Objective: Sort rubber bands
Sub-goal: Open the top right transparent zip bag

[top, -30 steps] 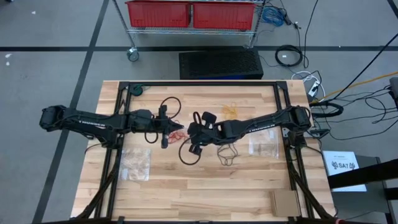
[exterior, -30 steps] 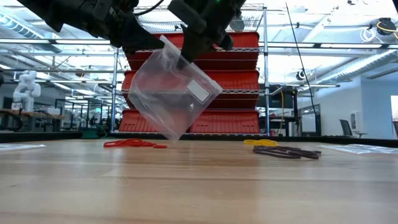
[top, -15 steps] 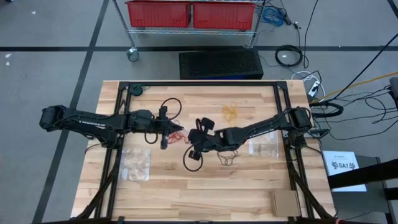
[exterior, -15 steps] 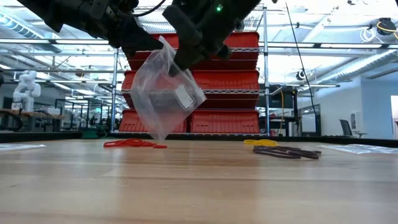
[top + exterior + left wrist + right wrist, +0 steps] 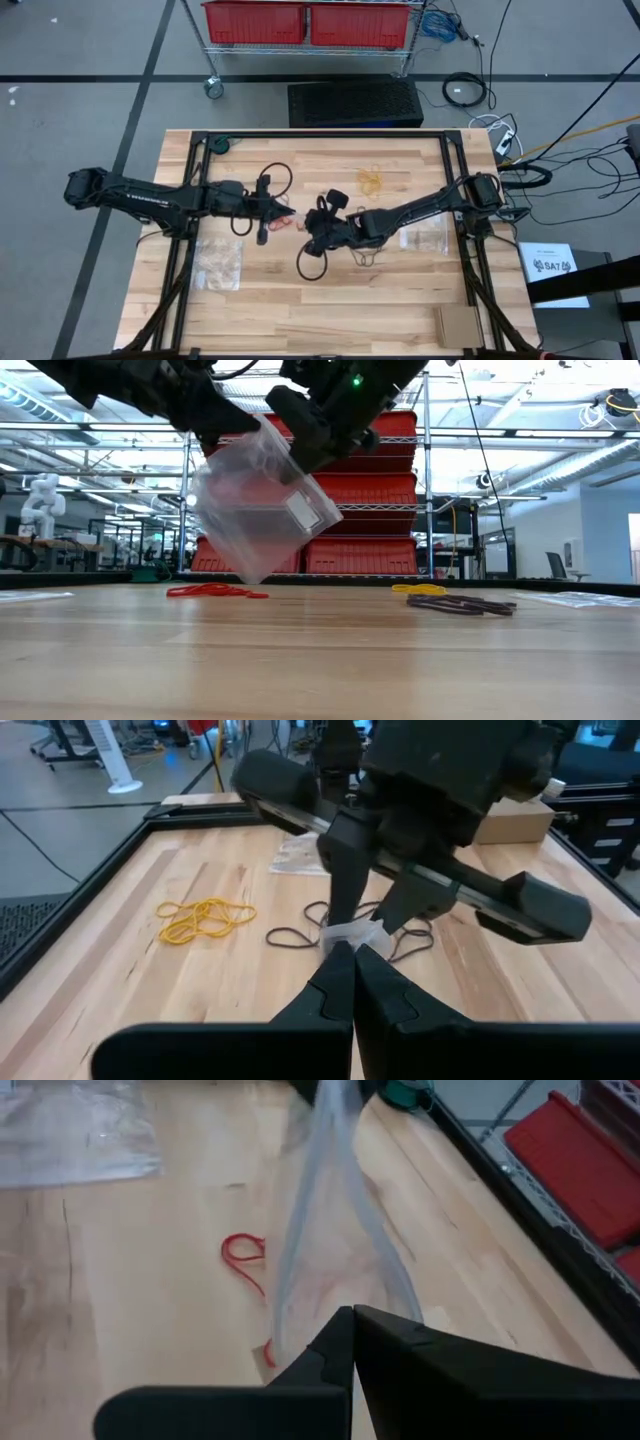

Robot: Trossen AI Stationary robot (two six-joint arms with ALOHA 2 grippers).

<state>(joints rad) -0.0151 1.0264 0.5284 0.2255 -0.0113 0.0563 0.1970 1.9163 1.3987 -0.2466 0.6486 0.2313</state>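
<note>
A clear plastic bag with a white label hangs above the table's middle, held between both grippers. My left gripper reaches in from the left, shut on the bag. My right gripper comes from the right, also shut on it. Red rubber bands lie on the wood under and behind the bag. Yellow rubber bands lie farther back, and black rubber bands lie to the right of the bag. My left gripper pinches a bunched bit of the bag's upper edge between its two fingers, coming nearly level from the table's left. The bag hangs below. My right gripper pinches the bag's upper edge between its fingers, slanting down from the table's right. The bag hangs tilted below both grippers, its lowest corner close over the table.
Another clear bag lies flat at the near left and one more at the right. A black frame runs along the table's edges. A small cardboard piece lies at the near right corner.
My right gripper has sunk a little and turned at the wrist, still shut on the bag. The bag first bunched up narrow, then spread wider again and shifted toward the table's left, still hanging over the table.
</note>
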